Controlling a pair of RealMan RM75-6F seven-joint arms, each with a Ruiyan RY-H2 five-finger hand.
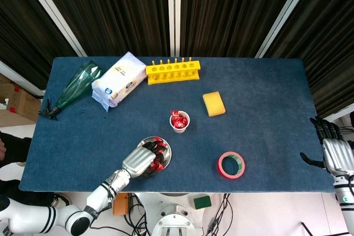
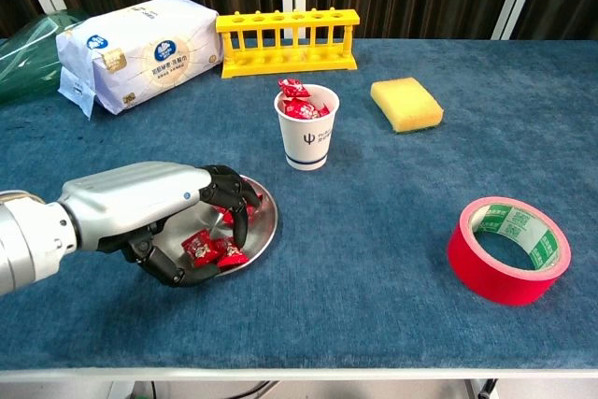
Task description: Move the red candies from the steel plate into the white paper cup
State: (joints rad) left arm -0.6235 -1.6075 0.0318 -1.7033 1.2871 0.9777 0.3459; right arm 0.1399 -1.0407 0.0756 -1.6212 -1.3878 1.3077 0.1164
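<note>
The steel plate (image 2: 267, 220) (image 1: 166, 154) sits near the table's front edge with red candies (image 2: 198, 248) on it. My left hand (image 2: 154, 201) (image 1: 140, 160) covers the plate's left side, fingers curled down over the candies and thumb under them. Whether a candy is gripped is hidden. The white paper cup (image 2: 306, 140) (image 1: 179, 124) stands upright just behind and to the right of the plate, with red candies (image 2: 299, 100) heaped in it. My right hand (image 1: 335, 156) hangs at the table's right edge, fingers apart and holding nothing; only the head view shows it.
A red tape roll (image 2: 509, 249) (image 1: 231, 164) lies front right. A yellow sponge (image 2: 405, 104) lies right of the cup. At the back stand a yellow test-tube rack (image 2: 287, 39), a tissue pack (image 2: 135, 50) and a lying green bottle (image 1: 74, 89).
</note>
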